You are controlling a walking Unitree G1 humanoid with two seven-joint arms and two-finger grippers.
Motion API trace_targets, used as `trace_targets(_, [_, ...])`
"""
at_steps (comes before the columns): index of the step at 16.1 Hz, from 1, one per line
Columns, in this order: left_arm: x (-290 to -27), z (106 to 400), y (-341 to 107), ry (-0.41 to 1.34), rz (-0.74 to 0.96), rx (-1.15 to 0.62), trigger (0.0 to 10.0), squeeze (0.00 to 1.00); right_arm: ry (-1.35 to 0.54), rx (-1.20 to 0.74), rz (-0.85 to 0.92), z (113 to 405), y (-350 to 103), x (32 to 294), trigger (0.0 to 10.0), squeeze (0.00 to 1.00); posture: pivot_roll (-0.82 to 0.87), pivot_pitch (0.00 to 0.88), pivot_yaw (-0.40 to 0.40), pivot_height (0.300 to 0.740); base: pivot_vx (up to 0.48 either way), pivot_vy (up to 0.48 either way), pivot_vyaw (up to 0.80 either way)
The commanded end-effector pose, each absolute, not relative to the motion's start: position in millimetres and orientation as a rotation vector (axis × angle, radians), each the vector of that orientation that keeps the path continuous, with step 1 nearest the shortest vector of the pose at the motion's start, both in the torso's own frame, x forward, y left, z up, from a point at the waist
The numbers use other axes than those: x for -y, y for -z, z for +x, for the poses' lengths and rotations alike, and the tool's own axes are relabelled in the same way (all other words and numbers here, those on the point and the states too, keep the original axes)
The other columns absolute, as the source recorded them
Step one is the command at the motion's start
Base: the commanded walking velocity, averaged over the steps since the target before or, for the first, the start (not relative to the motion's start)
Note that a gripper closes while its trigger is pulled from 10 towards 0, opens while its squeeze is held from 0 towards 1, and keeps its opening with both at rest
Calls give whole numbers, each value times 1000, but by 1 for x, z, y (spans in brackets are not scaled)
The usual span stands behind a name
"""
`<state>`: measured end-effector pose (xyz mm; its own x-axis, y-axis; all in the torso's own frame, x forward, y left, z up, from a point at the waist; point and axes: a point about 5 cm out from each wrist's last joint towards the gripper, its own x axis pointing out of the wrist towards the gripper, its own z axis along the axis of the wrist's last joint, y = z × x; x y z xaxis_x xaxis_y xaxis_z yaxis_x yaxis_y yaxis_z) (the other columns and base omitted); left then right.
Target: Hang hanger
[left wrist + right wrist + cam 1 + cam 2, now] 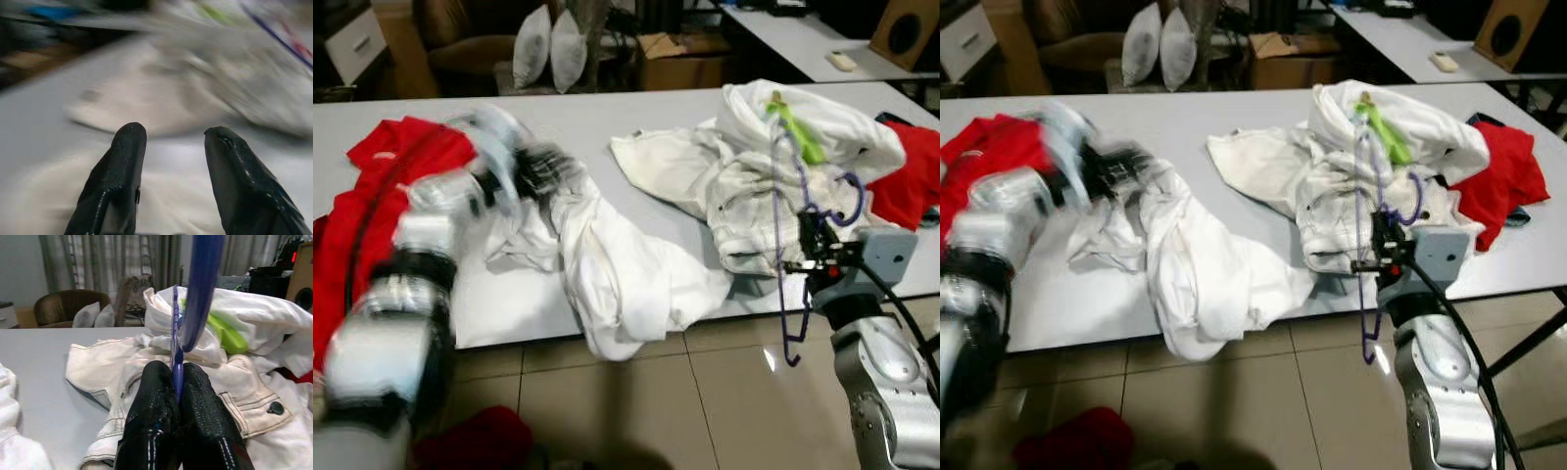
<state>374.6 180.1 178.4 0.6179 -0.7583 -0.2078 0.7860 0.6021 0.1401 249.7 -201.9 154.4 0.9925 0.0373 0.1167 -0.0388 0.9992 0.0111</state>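
Right wrist view: the right gripper (177,382) has its two black fingers pressed together on the thin purple hanger (198,298), which rises straight up between them.
Hanger position: in the left eye view the purple hanger (790,245) stands near the table's front edge at the robot's right, its hook over the white jacket (754,186) and its lower end hanging below the table edge.
Left gripper: the left gripper (171,142) has its fingers spread apart with nothing between them, over white cloth; the picture is blurred.
Left arm: blurred, reaching over the crumpled white garment (607,255) on the grey table (607,117).
Other things: a red garment (382,196) lies at the table's left, another red cloth (1503,181) at its right, and a flat green piece (798,132) rests on top of the white jacket.
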Motion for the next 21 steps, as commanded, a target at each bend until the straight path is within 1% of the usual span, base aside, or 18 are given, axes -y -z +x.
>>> trace_targets(1, [-171,366,-158,974,308,-230,10000,0,-35,107,-9,252,-154,203,10000,0,-212,0,31,740,0,0,0])
trace_targets(3, [-162,356,-134,1042,411,-317,10000,0,-37,113,-11,250,-155,202,10000,0,-214,0,34,740,0,0,0])
trace_targets(6, [-161,347,-116,1023,541,-410,10000,0,-37,104,-14,248,-153,203,10000,0,-214,0,29,740,0,0,0])
trace_targets(7, [-161,347,-114,1018,552,-421,10000,0,-37,103,-14,248,-153,203,10000,0,-214,0,29,740,0,0,0])
trace_targets(8, [-160,345,-110,1016,551,-427,3647,0,-47,108,-27,250,-155,200,10000,0,-234,0,33,740,0,0,0])
trace_targets(9, [-159,344,-108,1018,544,-425,392,0,-48,111,-30,251,-156,200,10000,0,-234,0,35,740,0,0,0])
trace_targets(10, [-158,343,-108,1018,530,-421,0,0,-45,110,-31,251,-156,202,10000,0,-234,0,35,740,0,0,0])
trace_targets(12, [-154,342,-107,1012,501,-411,0,0,-39,105,-30,251,-154,203,10000,0,-219,0,34,740,0,0,0])
trace_targets(16, [-155,344,-110,977,474,-397,0,0,-43,105,-26,252,-153,198,10000,0,-218,0,36,740,0,0,0])
trace_targets(19, [-154,350,-113,936,481,-374,0,0,-40,106,-29,252,-153,199,10000,0,-233,0,43,740,0,0,0])
trace_targets(21, [-150,361,-120,876,544,-345,0,0,-22,101,-40,253,-153,202,10000,0,-237,0,44,740,0,0,0])
